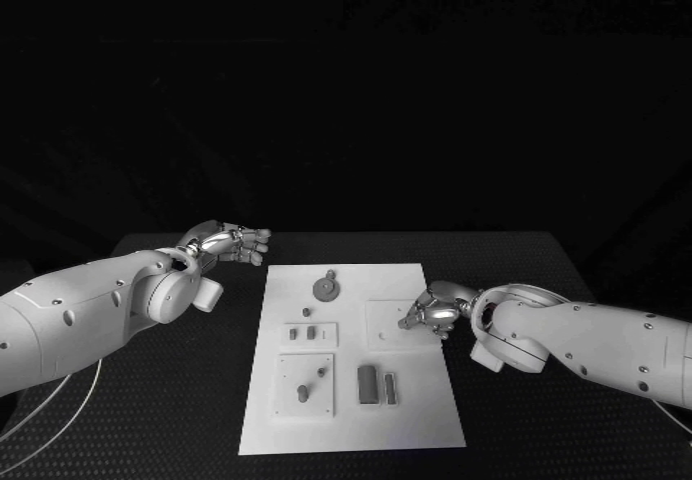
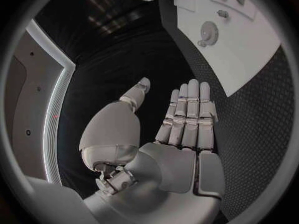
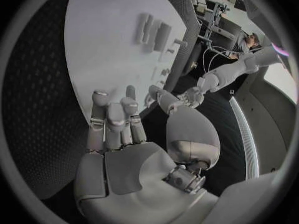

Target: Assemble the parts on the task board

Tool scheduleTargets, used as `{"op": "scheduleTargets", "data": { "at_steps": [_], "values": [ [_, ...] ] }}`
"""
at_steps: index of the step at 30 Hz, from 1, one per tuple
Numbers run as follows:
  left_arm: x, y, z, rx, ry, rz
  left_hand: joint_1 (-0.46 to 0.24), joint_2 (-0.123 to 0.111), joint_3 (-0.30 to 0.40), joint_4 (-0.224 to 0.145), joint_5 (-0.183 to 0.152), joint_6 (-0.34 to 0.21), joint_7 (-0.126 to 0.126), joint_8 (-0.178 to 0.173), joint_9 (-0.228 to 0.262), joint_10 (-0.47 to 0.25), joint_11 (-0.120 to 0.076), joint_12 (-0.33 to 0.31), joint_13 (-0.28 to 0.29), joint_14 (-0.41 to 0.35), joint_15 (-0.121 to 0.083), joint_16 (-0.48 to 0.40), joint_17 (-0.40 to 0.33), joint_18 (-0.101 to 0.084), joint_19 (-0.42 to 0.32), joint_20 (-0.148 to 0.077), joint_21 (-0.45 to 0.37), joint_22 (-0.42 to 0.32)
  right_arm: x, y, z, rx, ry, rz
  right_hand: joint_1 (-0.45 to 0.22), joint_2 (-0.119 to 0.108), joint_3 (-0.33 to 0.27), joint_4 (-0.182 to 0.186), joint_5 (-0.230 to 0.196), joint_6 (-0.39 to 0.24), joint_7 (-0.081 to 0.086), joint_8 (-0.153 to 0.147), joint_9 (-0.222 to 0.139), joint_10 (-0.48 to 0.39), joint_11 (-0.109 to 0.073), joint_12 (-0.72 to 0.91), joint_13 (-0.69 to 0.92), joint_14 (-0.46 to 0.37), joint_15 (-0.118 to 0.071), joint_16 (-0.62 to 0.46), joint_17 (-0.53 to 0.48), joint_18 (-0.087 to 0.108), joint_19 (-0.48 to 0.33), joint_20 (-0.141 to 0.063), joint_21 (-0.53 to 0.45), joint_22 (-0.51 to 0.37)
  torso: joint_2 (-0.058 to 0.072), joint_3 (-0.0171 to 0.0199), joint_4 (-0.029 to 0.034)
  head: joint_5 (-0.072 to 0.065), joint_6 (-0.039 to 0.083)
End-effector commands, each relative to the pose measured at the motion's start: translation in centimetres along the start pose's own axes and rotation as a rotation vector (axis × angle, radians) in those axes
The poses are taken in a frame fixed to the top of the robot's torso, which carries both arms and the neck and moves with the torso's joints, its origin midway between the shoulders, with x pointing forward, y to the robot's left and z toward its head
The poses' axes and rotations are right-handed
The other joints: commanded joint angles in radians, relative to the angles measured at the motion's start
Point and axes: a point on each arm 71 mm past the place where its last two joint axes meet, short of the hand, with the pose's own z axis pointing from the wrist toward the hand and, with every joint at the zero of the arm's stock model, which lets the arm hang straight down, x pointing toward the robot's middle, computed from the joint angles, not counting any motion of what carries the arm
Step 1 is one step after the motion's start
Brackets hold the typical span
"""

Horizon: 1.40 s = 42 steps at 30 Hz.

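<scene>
Head view: the white task board (image 1: 353, 420) lies in the middle of the black table (image 1: 534, 260), long side running near to far. A grey gear-shaped part (image 1: 327, 289) sits at its far end, two small pegs (image 1: 302, 333) stand in a square plate just nearer, another pegged plate (image 1: 304, 390) is near-left, and two dark bars (image 1: 378, 384) lie side by side near the middle. The left hand (image 1: 231, 243) hovers off the board's far-left corner, above bare table, apart from every part. The left wrist view has that hand (image 2: 181, 119) flat, fingers (image 2: 190, 109) straight and together, thumb out, nothing in it. The right hand (image 1: 433, 309) is over the board's right edge, above a small square plate (image 1: 389, 322) it partly hides. In the right wrist view its fingers (image 3: 115, 117) are partly curled over the white surface, palm empty; whether fingertips touch the board is hard to tell. The small parts there are blurred.
</scene>
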Motion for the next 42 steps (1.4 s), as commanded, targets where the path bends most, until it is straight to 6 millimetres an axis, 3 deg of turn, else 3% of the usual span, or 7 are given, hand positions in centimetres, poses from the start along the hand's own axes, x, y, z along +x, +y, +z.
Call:
{"op": "scheduleTargets", "data": {
  "at_steps": [1,26,33,34,36,37,42],
  "values": [
    [0.0,-0.4,0.2,0.035,-0.01,-0.011,0.009,0.006,0.004,-0.002,-0.005,0.01,-0.007,0.007,0.002,0.014,-0.001,0.007,0.003,0.01,0.001,-0.006,0.003,0.012,0.008,0.001,-0.005,0.003,-2.6,0.4,0.7,-0.186,-0.114,0.149,0.02,0.02,-0.003,-0.021,-0.002,-0.017,0.02,0.006,0.004,-0.005,0.005,0.002,0.001,-0.008,0.002,-0.009,-0.002,0.012,-0.004,0.003,-0.007,0.016,-0.004,-0.0009,0.0032,-0.018,0.041],
    [0.0,-1.2,3.2,0.077,-0.055,-0.128,-0.021,0.027,0.017,-0.036,-0.003,-0.1,-0.054,-0.047,-0.024,-0.203,-0.012,-0.01,-0.104,-0.221,0.059,-0.223,-0.059,-0.036,-0.148,0.064,-0.163,-0.144,-7.7,-0.3,7.7,-0.302,-0.281,0.581,0.051,0.078,0.012,-0.055,0.0,-0.219,0.078,-0.016,0.004,-0.251,0.154,-0.856,-0.775,-0.476,0.27,-0.962,-0.432,-0.114,-0.612,0.215,-0.57,-0.216,-0.067,0.0022,0.0126,0.023,0.164],
    [0.2,-1.3,3.5,0.079,-0.034,-0.133,-0.038,0.023,0.017,-0.035,-0.004,-0.143,-0.07,-0.055,-0.021,-0.258,-0.026,-0.007,-0.136,-0.274,0.066,-0.26,-0.083,-0.038,-0.21,0.09,-0.162,-0.22,-7.4,-0.2,7.6,-0.312,-0.274,0.601,0.06,0.079,-0.006,-0.041,0.0,-0.236,0.076,-0.005,-0.006,-0.231,0.153,-0.921,-0.871,-0.491,0.272,-1.033,-0.471,-0.108,-0.606,0.226,-0.626,-0.247,-0.068,0.0096,0.0073,0.034,0.172],
    [-0.1,-0.9,3.4,0.051,-0.071,-0.104,-0.95,0.105,-0.402,0.178,-0.061,-0.852,-0.182,-0.311,-0.447,-1.126,-0.134,-0.073,-0.22,-0.954,-0.086,-0.523,-0.572,-0.038,-0.878,0.012,-0.224,-1.097,-7.6,-0.4,7.7,-0.27,-0.293,0.566,-0.797,0.107,-0.549,0.19,-0.376,-1.001,-0.1,-0.24,-0.509,-1.132,-0.003,-1.168,-1.11,-1.201,0.098,-1.47,-0.885,-0.25,-1.084,0.015,-0.924,-0.564,-0.066,0.0045,0.0105,0.029,0.171],
    [0.0,-0.9,3.4,0.053,-0.072,-0.106,-0.95,0.105,-0.402,0.178,-0.061,-0.852,-0.182,-0.311,-0.447,-1.126,-0.134,-0.073,-0.22,-0.954,-0.086,-0.523,-0.572,-0.038,-0.878,0.012,-0.224,-1.097,-7.5,-0.4,7.6,-0.272,-0.296,0.569,-0.797,0.107,-0.549,0.19,-0.376,-1.001,-0.1,-0.24,-0.509,-1.132,-0.003,-1.168,-1.11,-1.201,0.098,-1.47,-0.885,-0.25,-1.084,0.015,-0.924,-0.605,-0.069,0.005,0.0095,0.029,0.168],
    [0.2,-0.8,3.3,0.054,-0.074,-0.108,-0.95,0.105,-0.402,0.178,-0.061,-0.852,-0.182,-0.311,-0.447,-1.126,-0.134,-0.073,-0.22,-0.954,-0.086,-0.523,-0.572,-0.038,-0.878,0.012,-0.224,-1.097,-7.5,-0.3,7.6,-0.274,-0.298,0.571,-0.797,0.107,-0.549,0.19,-0.376,-1.001,-0.1,-0.24,-0.509,-1.132,-0.003,-1.168,-1.11,-1.201,0.098,-1.47,-0.885,-0.25,-1.084,0.015,-0.924,-1.308,-0.072,0.0054,0.0085,0.029,0.165],
    [1.3,-0.4,2.9,0.067,-0.088,-0.127,-0.95,0.105,-0.402,0.178,-0.061,-0.852,-0.182,-0.311,-0.447,-1.126,-0.134,-0.073,-0.22,-0.954,-0.086,-0.523,-0.572,-0.038,-0.878,0.012,-0.224,-1.097,-6.9,0.1,7.3,-0.289,-0.319,0.598,-0.797,0.107,-0.549,0.19,-0.376,-1.001,-0.1,-0.24,-0.509,-1.132,-0.003,-1.168,-1.11,-1.201,0.098,-1.47,-0.885,-0.25,-1.084,0.015,-0.924,-1.308,-0.102,0.0098,-0.0016,0.034,0.136]
  ]
}}
